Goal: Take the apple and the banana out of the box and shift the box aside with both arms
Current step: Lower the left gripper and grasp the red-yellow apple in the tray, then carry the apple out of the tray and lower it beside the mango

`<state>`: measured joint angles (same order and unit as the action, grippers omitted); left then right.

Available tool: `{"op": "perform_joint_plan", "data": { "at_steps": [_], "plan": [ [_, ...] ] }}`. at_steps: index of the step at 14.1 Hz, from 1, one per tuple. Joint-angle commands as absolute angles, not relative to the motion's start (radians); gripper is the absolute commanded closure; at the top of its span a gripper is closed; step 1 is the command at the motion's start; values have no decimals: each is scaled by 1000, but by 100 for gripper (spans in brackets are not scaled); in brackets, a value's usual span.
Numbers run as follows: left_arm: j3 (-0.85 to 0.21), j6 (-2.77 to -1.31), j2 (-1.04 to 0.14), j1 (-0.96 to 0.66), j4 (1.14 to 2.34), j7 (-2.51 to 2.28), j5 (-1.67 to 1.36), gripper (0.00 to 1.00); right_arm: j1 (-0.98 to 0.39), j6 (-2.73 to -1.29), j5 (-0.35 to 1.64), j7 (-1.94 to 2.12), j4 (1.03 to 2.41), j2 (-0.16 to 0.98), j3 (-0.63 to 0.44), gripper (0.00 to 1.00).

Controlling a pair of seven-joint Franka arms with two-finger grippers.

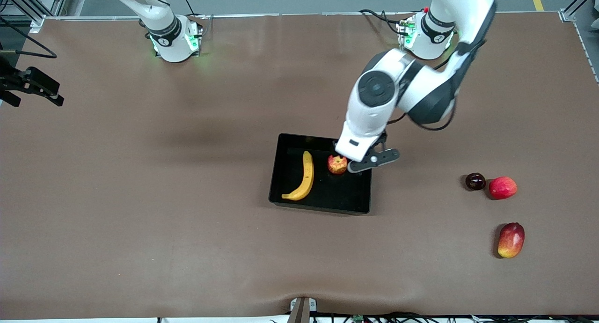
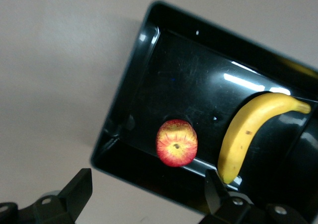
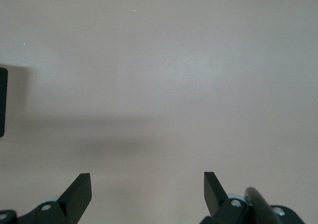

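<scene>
The black tray point(image 1: 323, 206) lies mid-table. The yellow banana point(image 1: 305, 175) and the small red-and-yellow apple point(image 1: 337, 164) lie in it, side by side and apart. My left gripper point(image 1: 364, 162) hovers open and empty over the tray's edge toward the left arm's end, just beside the apple. The left wrist view shows the tray's rim point(image 2: 124, 100), the apple point(image 2: 176, 142), the banana point(image 2: 243, 134) and the open left gripper point(image 2: 147, 184). My right gripper point(image 3: 147, 184) is open and empty over bare table and waits.
Toward the left arm's end lie a dark purple round fruit point(image 1: 475, 181), a red fruit point(image 1: 502, 187) beside it, and a red-and-yellow mango point(image 1: 511, 239) nearer the camera. My right gripper point(image 1: 32, 85) juts in at the right arm's end.
</scene>
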<state>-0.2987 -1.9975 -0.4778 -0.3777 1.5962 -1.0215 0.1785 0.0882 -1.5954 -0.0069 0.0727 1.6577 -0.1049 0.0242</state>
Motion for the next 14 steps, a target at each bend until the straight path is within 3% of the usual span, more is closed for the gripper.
{"op": "perform_joint_plan", "data": {
  "at_steps": [1,7,12,14],
  "plan": [
    [-299,-2043,-529,-417,1595,-1109,256,0,117,-1588,3,83,1654,-114,40,0],
    [-298,-2244,-621,-419,1680,-1177,301,0,117,-1586,3,83,1655,-114,38,0],
    [-296,-2275,-666,-411,1687,-1180,304,2,117,-1588,3,83,1655,-114,40,0],
    [-296,-2275,-670,-405,1686,-1181,302,53,117,-1588,3,83,1655,-114,40,0]
  ]
}}
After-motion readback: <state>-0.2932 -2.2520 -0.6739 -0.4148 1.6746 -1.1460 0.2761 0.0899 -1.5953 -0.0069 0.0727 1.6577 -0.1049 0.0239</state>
